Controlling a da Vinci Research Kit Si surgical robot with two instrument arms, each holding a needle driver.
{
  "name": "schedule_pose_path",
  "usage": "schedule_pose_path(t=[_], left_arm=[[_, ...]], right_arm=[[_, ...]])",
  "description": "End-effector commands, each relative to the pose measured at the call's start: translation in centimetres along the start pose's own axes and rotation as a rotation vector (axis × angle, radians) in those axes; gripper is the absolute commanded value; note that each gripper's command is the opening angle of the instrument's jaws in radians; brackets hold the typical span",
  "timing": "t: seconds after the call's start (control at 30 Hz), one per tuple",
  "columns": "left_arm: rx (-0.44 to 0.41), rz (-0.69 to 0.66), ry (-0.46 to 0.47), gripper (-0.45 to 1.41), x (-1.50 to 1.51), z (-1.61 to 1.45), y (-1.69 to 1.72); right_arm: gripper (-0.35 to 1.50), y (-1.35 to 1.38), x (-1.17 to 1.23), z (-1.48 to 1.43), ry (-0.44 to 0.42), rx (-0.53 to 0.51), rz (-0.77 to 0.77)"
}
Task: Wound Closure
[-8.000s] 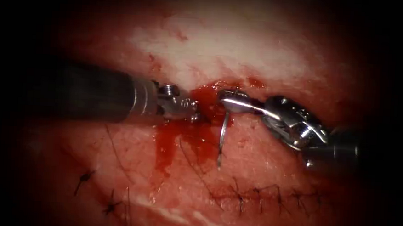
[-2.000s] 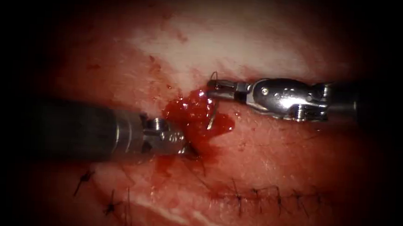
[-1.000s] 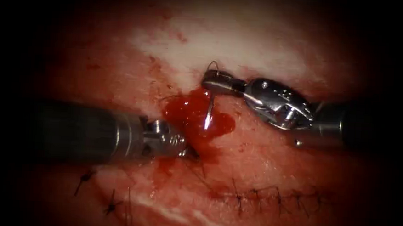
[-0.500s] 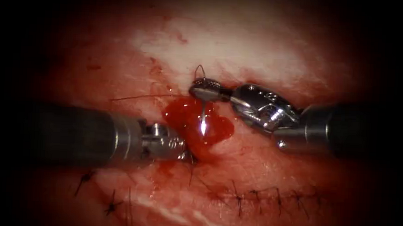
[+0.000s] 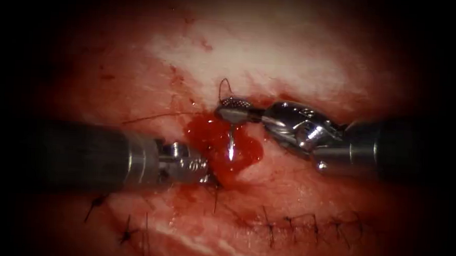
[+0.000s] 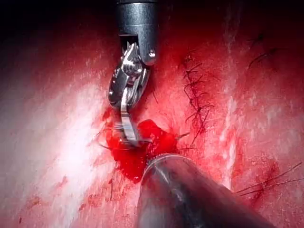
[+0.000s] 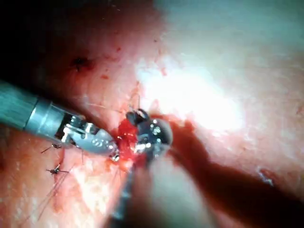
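Note:
My right tool (image 5: 232, 109) comes in from the right, shut on the curved needle (image 5: 230, 136) near its tail end. A loop of thread arcs up above the jaws. The needle's point hangs down into the pool of red fluid (image 5: 211, 140) that fills the cut; I cannot tell whether it is in the tissue. My left tool (image 5: 206, 172) lies at the pool's lower left edge, shut on the tissue there. Dark thread (image 5: 155, 117) runs left from the needle across the tissue. The left wrist view has the right tool (image 6: 129, 135) over the pool, and the right wrist view has the left tool (image 7: 113, 151) at its edge.
A row of finished dark stitches (image 5: 296, 223) lies below and right of the cut. Separate knots (image 5: 96, 202) sit at the lower left. Pale fatty tissue (image 5: 252, 56) lies beyond the cut. The left shaft (image 6: 190, 194) lies above the separate knots.
Over the last second my right tool moved left with the needle, bringing its point lower into the red pool. A taut thread line appeared to the left. The left tool barely moved.

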Motion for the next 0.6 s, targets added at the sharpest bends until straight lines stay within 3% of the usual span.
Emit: schedule_pose_path(t=[0.03,0.4,0.47,0.5,0.53,0.57,0.6], left_arm=[[-0.002,0.001,0.0,-0.45,0.0,0.08,0.01],[-0.001,0.002,0.0,-0.45,0.0,0.07,0.01],[-0.002,0.002,0.0,-0.45,0.0,0.06,0.02],[-0.004,0.002,0.0,-0.45,0.0,0.04,0.02],[-0.005,0.002,0.001,-0.45,0.0,0.02,0.03],[-0.007,0.002,0.001,-0.45,-0.01,0.0,0.05],[-0.011,0.003,-0.002,-0.45,-0.02,-0.05,0.1]], right_arm=[[-0.35,-0.02,-0.08,0.06,-0.001,0.002,-0.002],[-0.35,-0.01,-0.11,0.1,-0.007,0.029,0.077],[-0.35,0.01,-0.06,0.1,0.047,0.021,0.077],[0.05,0.03,-0.03,0.1,0.078,0.008,0.072],[0.57,0.05,0.0,0.08,0.108,-0.014,0.056],[0.93,0.08,0.03,0.06,0.127,-0.033,0.046],[1.14,0.16,0.08,-0.03,0.147,-0.07,0.003]])
